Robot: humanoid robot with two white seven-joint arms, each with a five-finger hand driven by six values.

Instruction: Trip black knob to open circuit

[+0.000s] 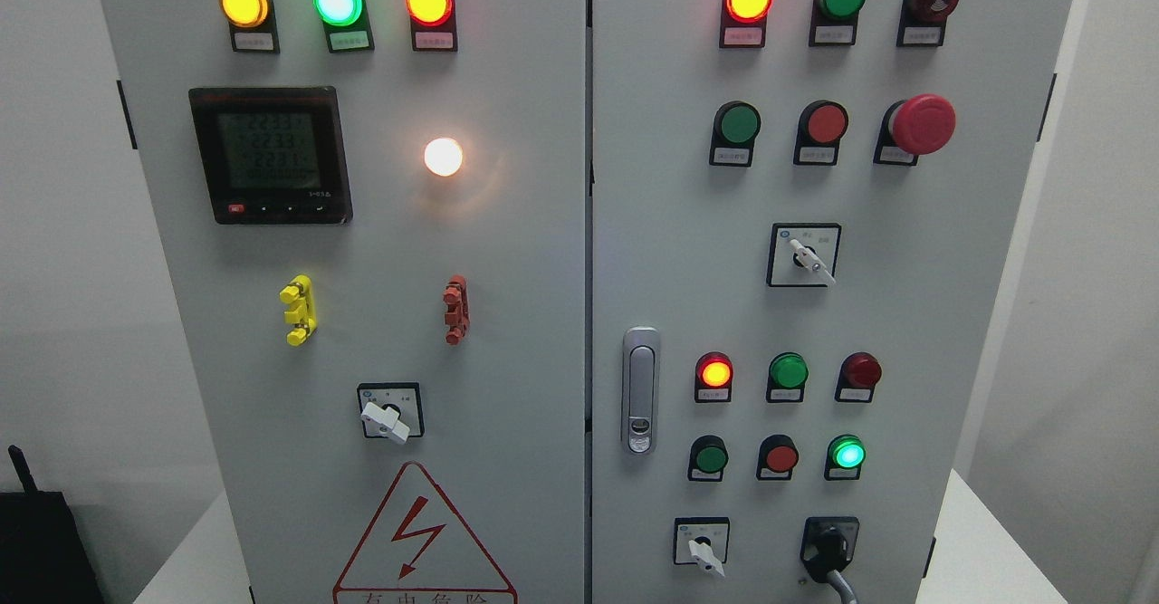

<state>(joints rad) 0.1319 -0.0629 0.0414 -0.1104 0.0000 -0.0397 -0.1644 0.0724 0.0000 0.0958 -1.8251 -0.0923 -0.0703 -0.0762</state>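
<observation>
The black knob [828,542] sits at the bottom right of the grey cabinet's right door [978,314], on a black plate. Its grip points down, and a grey stub [843,584] runs from it toward the lower right and out of the picture. Neither of my hands shows in the head view.
Three white-handled rotary switches [809,260] [387,420] [704,554] sit on the doors. A red mushroom button [921,124], a door latch [640,388], a digital meter [270,155] and lit lamps [443,157] surround them. A black box [41,545] stands at the lower left.
</observation>
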